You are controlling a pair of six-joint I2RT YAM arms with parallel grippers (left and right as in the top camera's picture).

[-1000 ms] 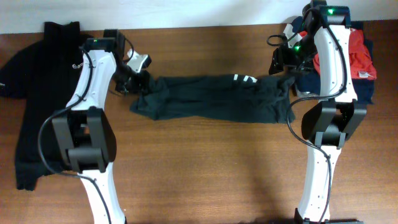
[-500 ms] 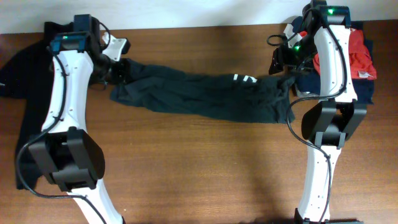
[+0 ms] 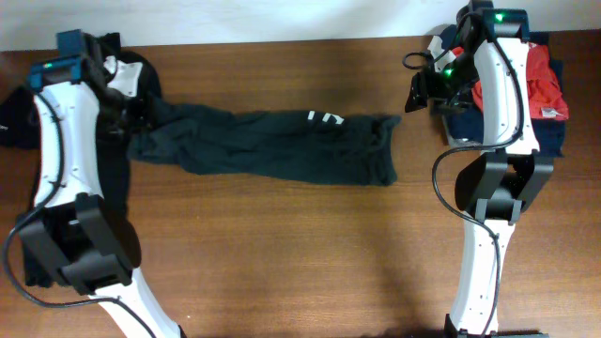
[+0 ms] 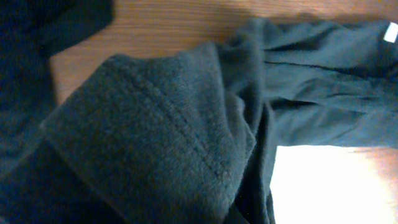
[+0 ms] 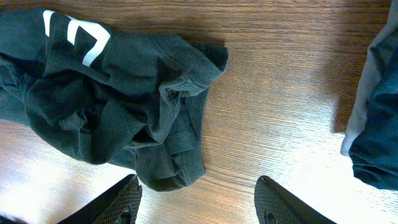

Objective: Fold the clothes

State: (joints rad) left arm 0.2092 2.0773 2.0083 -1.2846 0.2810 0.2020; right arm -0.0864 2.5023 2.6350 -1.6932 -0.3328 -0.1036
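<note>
Matt cloth T-shirt [image 3: 272,145], grained wood table [image 3: 282,258]

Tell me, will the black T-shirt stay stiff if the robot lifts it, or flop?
Probably flop. The T-shirt lies in a long wrinkled strip, so it likely bends anywhere. Its end bunches in soft folds, so it would probably sag and drape. On the smooth wooden table it likely slides when tugged, not rolls.

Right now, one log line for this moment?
left end effector shut on T-shirt | right end effector open, empty | T-shirt bunched lengthwise on table
</note>
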